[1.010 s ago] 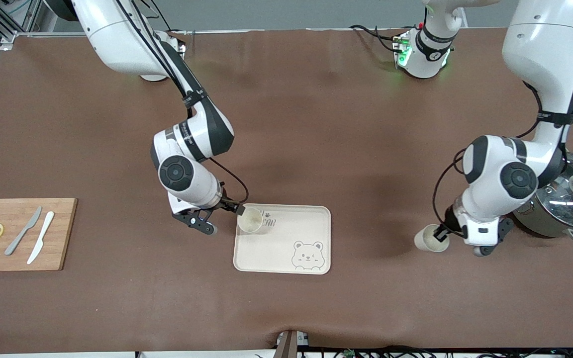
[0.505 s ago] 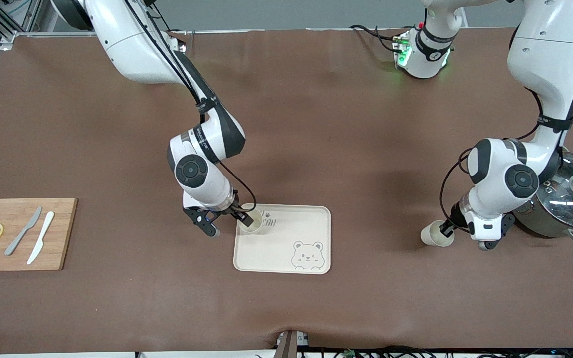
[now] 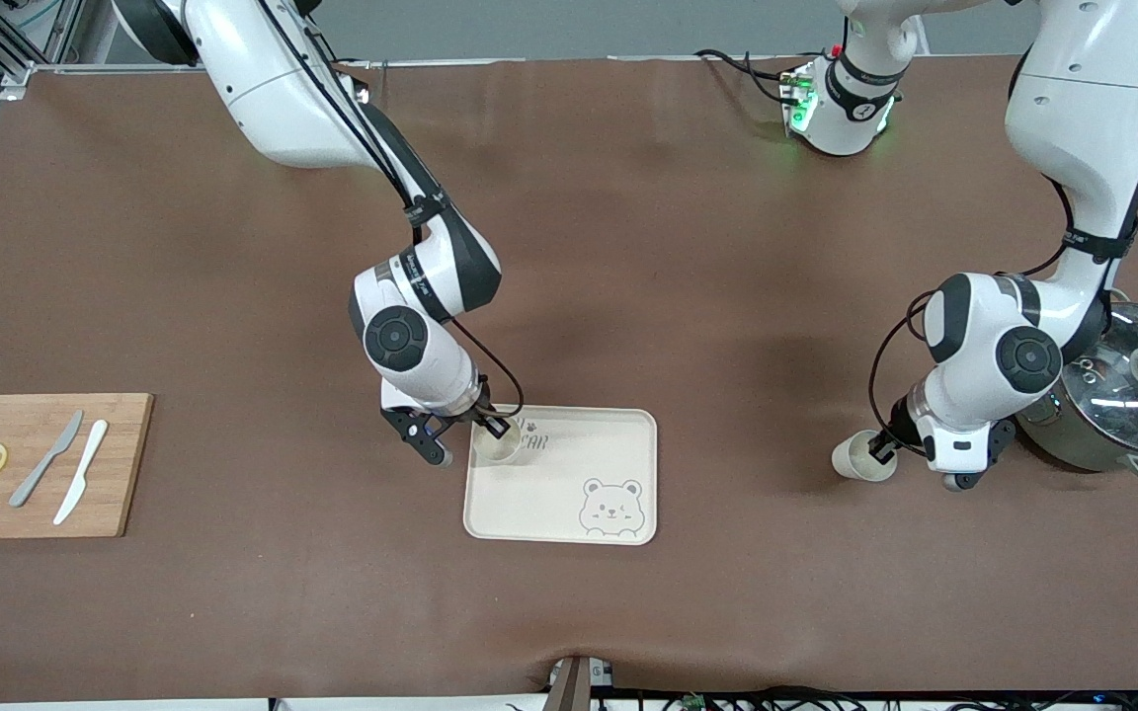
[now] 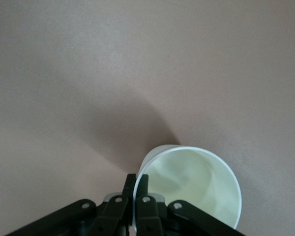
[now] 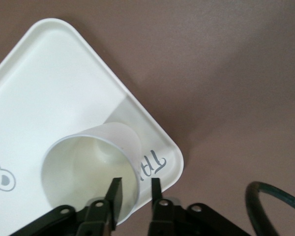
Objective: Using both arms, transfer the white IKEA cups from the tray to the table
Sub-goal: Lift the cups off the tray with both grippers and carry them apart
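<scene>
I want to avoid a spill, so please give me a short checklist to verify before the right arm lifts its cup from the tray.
1. Right tool straddles the wall of the cup on the tray, one finger inside, one outside: ok.
2. Right tool fully clamped on that wall: cannot tell; a gap shows.
3. Cup upright on the tray: ok.
4. Left tool pinches the rim of the other cup: ok.
5. That cup is off the tray, by the pot: ok.
6. That cup rests on the table: cannot tell.
</scene>
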You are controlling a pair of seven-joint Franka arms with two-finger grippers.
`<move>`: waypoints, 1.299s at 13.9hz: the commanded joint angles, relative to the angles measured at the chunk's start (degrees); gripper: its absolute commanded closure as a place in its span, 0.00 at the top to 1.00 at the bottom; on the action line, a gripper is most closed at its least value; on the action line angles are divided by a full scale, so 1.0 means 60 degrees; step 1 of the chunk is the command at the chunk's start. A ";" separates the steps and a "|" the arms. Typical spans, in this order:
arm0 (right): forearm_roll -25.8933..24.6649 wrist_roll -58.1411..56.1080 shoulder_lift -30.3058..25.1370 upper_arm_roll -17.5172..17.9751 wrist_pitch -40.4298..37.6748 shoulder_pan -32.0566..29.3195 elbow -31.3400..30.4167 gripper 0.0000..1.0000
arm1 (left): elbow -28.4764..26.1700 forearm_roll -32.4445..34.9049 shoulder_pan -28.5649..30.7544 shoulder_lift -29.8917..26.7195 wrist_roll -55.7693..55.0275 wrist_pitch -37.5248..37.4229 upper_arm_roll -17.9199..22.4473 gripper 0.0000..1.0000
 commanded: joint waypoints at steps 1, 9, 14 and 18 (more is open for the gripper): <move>0.0172 0.0066 0.0035 -0.0075 -0.0141 0.0064 0.0328 0.00 | -0.0218 0.0005 -0.0054 -0.0472 -0.0029 -0.0495 -0.0045 0.00; 0.0114 -0.2535 -0.0476 -0.0134 -0.3872 -0.0887 0.1340 0.00 | -0.0029 -0.0009 -0.0010 -0.0840 -0.0058 -0.1697 0.0071 0.59; -0.0864 -0.5964 -0.1895 -0.0149 -0.4346 -0.2218 -0.0399 0.00 | 0.0046 0.0005 0.0122 -0.0882 0.0014 -0.1741 0.0043 1.00; -0.0985 -0.8132 -0.2951 -0.0163 -0.4199 -0.3405 -0.1690 0.00 | 0.0965 0.0005 0.0078 -0.0985 0.0028 -0.2923 -0.0045 1.00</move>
